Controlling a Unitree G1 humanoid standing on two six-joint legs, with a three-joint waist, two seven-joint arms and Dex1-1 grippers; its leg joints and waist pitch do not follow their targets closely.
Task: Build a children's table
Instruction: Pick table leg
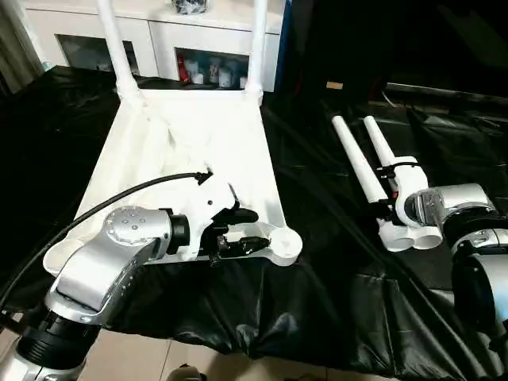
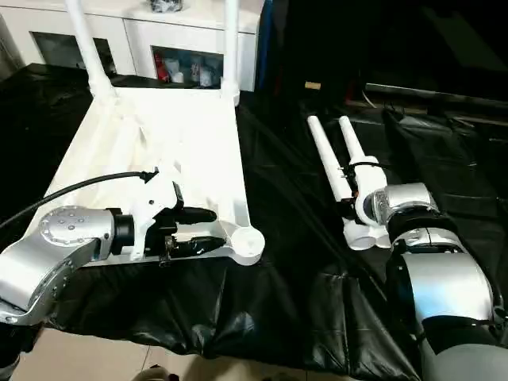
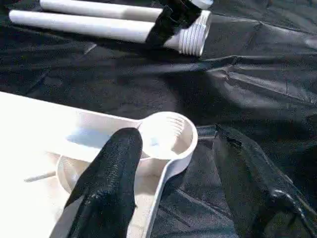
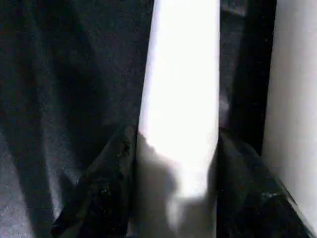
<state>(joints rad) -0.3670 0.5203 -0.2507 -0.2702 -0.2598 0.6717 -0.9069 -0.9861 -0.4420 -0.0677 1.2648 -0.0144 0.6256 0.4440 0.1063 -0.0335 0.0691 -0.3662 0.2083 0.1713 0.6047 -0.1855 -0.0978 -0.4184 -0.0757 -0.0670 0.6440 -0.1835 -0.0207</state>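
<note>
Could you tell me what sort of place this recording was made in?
Probably a home-like room or lab mock-up: a white cabinet with glass doors stands behind a black-covered work table, and pale floor shows below.

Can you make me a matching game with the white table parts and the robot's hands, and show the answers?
Things:
1. table top
2. two loose legs
3. left gripper
4. right gripper

Places or states:
A. lying side by side on the black cover
B. one finger on each side of a loose leg
C. at an empty corner socket
D. lying upside down, two legs standing at its far corners

Pairs: 1-D, 2-A, 3-C, 4-B
</note>
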